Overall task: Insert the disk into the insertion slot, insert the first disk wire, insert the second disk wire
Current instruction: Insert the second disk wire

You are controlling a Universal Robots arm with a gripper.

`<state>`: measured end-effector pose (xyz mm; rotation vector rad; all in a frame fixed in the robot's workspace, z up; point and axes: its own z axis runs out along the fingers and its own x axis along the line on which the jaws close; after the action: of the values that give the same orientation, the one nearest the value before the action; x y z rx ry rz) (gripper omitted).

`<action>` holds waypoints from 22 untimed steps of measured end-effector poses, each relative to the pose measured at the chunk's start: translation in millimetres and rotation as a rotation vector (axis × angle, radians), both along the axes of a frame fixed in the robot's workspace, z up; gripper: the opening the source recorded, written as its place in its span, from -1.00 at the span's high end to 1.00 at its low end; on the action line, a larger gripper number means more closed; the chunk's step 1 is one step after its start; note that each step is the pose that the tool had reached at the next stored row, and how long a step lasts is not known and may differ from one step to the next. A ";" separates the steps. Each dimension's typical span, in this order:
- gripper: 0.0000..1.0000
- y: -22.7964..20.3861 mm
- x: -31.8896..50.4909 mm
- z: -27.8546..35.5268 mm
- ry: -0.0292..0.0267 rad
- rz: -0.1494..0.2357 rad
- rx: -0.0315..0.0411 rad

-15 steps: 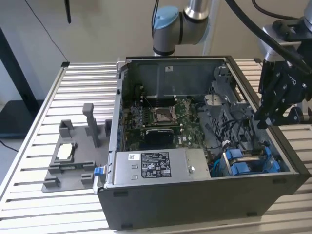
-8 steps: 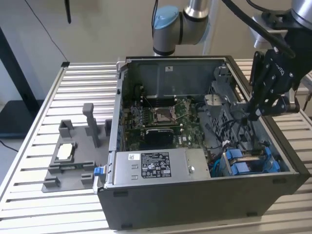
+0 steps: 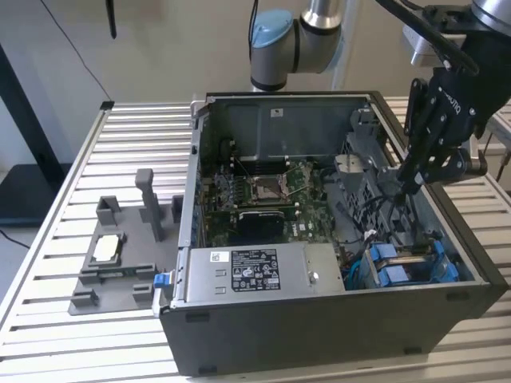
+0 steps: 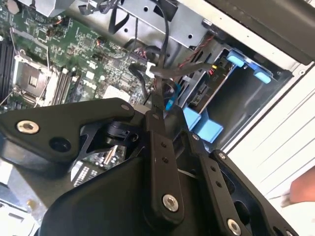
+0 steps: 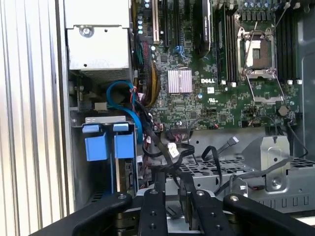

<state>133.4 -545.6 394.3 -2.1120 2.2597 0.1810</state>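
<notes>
Disk (image 3: 397, 276) is judged already seated in insertion slot (image 3: 369, 270), at 5 o'clock of the case (image 3: 319, 335) in the exterior view, so a wire step is in hand. End effector (image 3: 403, 187) at 3 o'clock is seemingly clenched on a black disk wire (image 4: 165, 49). Next, its connector likely needs aligning with the disk's port.

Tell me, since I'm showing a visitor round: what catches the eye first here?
The open computer case on the slatted table, its green motherboard bare. The black gripper reaches into the case at the exterior view's right, near the blue-edged insertion slot.
</notes>
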 end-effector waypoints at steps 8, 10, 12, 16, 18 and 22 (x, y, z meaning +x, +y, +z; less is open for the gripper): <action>0.46 -1.1 -7.8 0.9 0.0000 0.000 -0.0156; 0.46 -1.9 -8.5 1.0 0.0000 0.001 -0.0209; 0.46 -2.4 -8.9 0.9 0.0000 0.001 -0.0241; 0.46 -2.8 -9.2 -0.1 0.0002 0.001 -0.0337; 0.46 -2.8 -9.2 -1.2 0.0004 0.002 -0.0400; 0.46 -2.8 -9.3 -4.6 0.0006 0.003 -0.0497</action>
<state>124.1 -548.3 389.7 -2.1390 2.2853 0.1268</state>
